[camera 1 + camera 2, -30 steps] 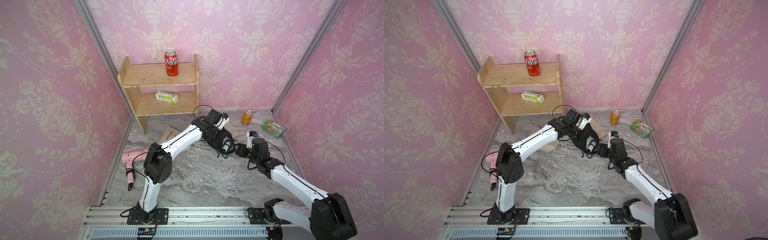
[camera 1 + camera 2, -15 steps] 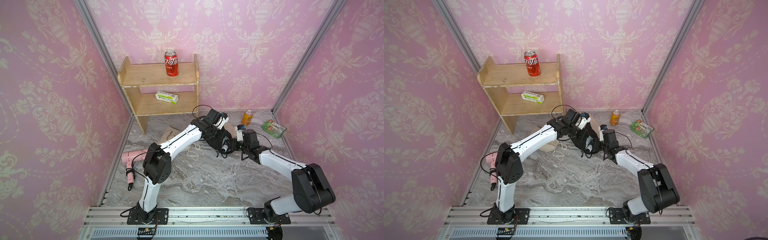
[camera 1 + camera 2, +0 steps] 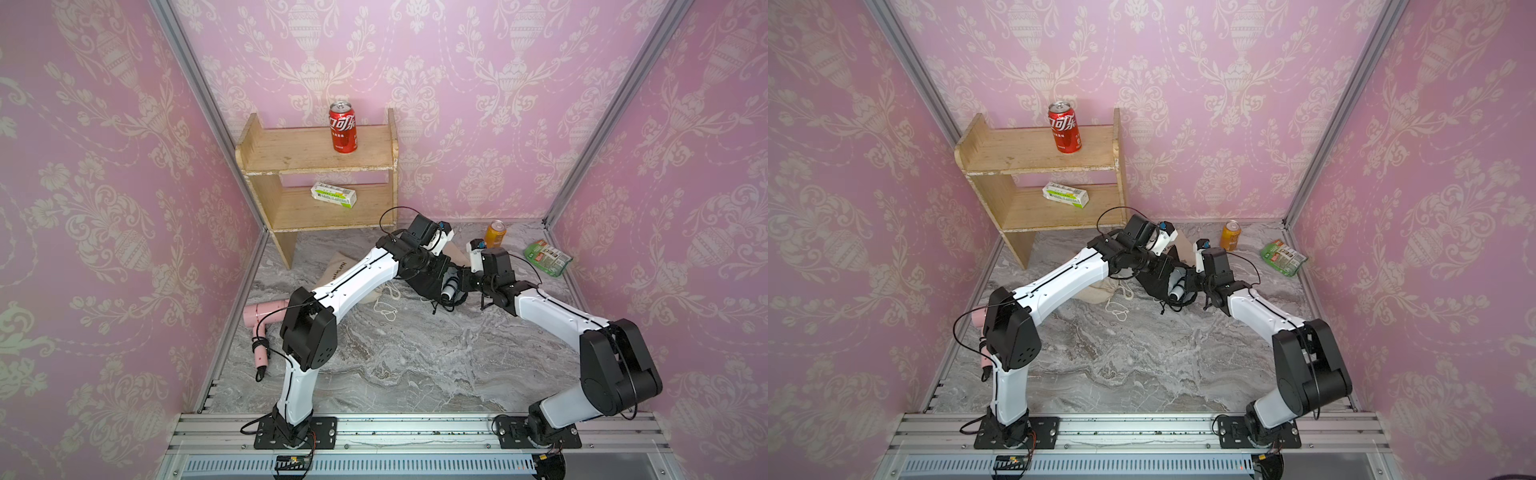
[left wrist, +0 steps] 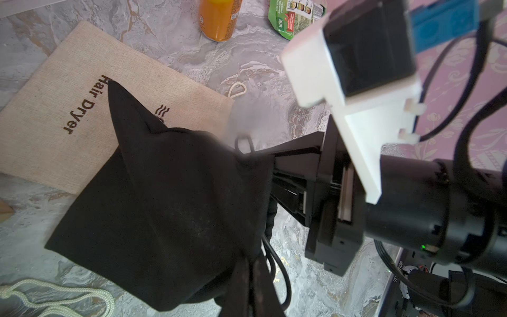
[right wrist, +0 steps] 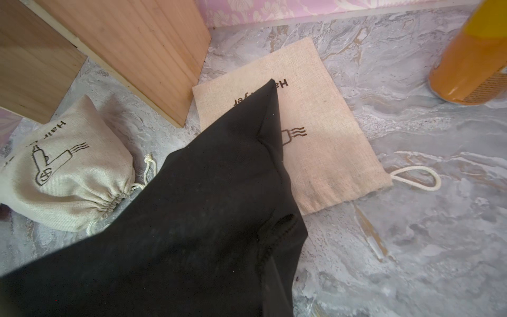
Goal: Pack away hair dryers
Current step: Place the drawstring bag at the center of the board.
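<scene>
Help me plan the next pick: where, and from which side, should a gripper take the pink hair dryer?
Probably the bare barrel of the pink hair dryer, from straight above, jaws across it. It lies flat on the table beside the wall, so side approaches look cramped, and black cord wraps its handle.

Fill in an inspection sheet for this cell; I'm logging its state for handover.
Surface: grey marble tabletop, no spills seen.
Job's things: white hair dryer poking from black pouch; pink hair dryer at the left edge; bulging beige pouch drawn shut; flat beige pouch.
Clutter: red can and box on wooden shelf; orange can, green packet at back.
Grippers: left gripper and right gripper shut on the black pouch.
Cables: arm cables looped free; white drawstrings loose.
Surroundings: pink patterned walls, front rail.
</scene>
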### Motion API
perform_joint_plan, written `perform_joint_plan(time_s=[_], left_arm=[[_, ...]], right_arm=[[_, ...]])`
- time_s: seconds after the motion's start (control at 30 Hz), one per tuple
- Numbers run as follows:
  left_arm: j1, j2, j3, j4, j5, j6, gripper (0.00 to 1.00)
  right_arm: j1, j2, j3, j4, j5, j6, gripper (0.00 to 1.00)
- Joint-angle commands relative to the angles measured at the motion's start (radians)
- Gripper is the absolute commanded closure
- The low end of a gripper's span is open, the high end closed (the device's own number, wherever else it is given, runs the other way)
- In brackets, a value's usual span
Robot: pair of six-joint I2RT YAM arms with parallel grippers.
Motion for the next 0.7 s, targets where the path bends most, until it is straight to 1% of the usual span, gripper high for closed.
perform_joint_plan(time_s=[0.0, 0.1, 0.23, 0.3, 0.43, 0.5, 0.67], left_arm=[[0.031, -0.047, 0.077, -0.037, 0.009, 0.017, 1.0], [0.049, -0.015, 0.205, -0.119, -0.001, 0.044, 1.0], [0.061, 0.049, 0.405, -0.257, -0.029, 0.086, 1.0], [0.064, 0.077, 0.468, -0.307, -0.036, 0.098, 1.0], [0.069, 0.092, 0.483, -0.346, -0.047, 0.112, 1.0], [0.071, 0.09, 0.47, -0.352, -0.049, 0.111, 1.0], [0.083, 0.051, 0.386, -0.311, -0.054, 0.106, 1.0]], right_arm=[[0.004, -0.071, 0.075, -0.083, -0.018, 0.01, 1.0], [0.004, -0.107, 0.162, -0.186, -0.022, 0.034, 1.0], [0.003, -0.141, 0.339, -0.347, -0.055, 0.06, 1.0], [0.004, -0.157, 0.402, -0.405, -0.075, 0.076, 1.0], [0.005, -0.187, 0.499, -0.488, -0.12, 0.099, 1.0], [0.006, -0.192, 0.54, -0.534, -0.117, 0.098, 1.0], [0.006, -0.206, 0.583, -0.584, -0.118, 0.089, 1.0]])
